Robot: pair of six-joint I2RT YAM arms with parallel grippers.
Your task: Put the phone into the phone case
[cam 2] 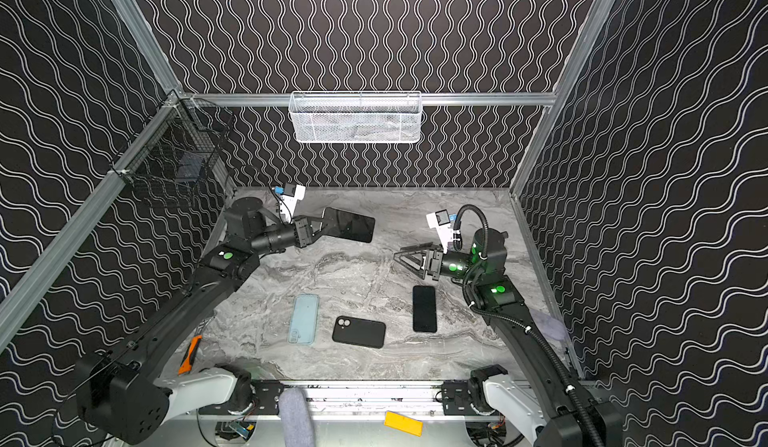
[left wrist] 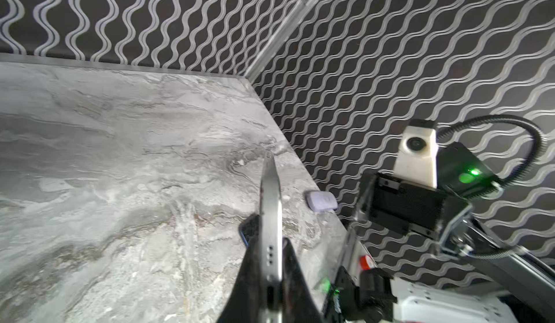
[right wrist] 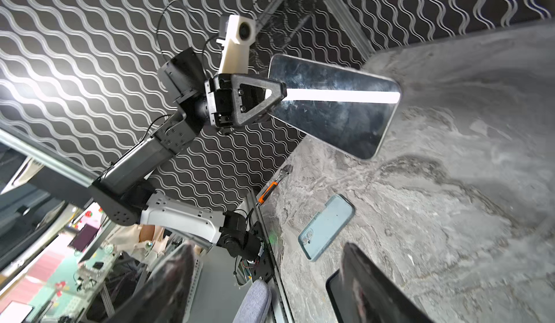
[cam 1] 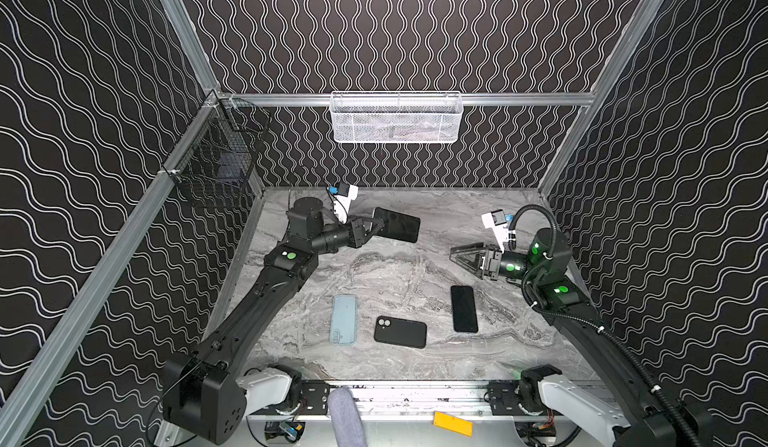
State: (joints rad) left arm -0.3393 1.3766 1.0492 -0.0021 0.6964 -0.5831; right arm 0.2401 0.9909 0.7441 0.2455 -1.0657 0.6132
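Observation:
My left gripper (cam 1: 375,228) (cam 2: 321,228) is shut on one short end of a black-screened phone (cam 1: 397,224) (cam 2: 350,224) and holds it tilted above the back of the table. In the left wrist view the phone (left wrist: 270,198) shows edge-on between the fingers (left wrist: 295,276). Near the front lie a light blue phone case (cam 1: 343,319) (right wrist: 326,227), a black phone case (cam 1: 400,332) with its round camera holes up, and a second black phone (cam 1: 464,308), screen up. My right gripper (cam 1: 454,254) (right wrist: 267,246) hovers open and empty behind that second phone.
A white mesh basket (cam 1: 395,116) hangs on the back wall and a black wire basket (cam 1: 220,162) on the left wall. An orange-handled tool (cam 2: 189,353) lies at the table's left edge. A yellow block (cam 1: 453,423) and a grey padded roll (cam 1: 345,416) sit in front of the rail.

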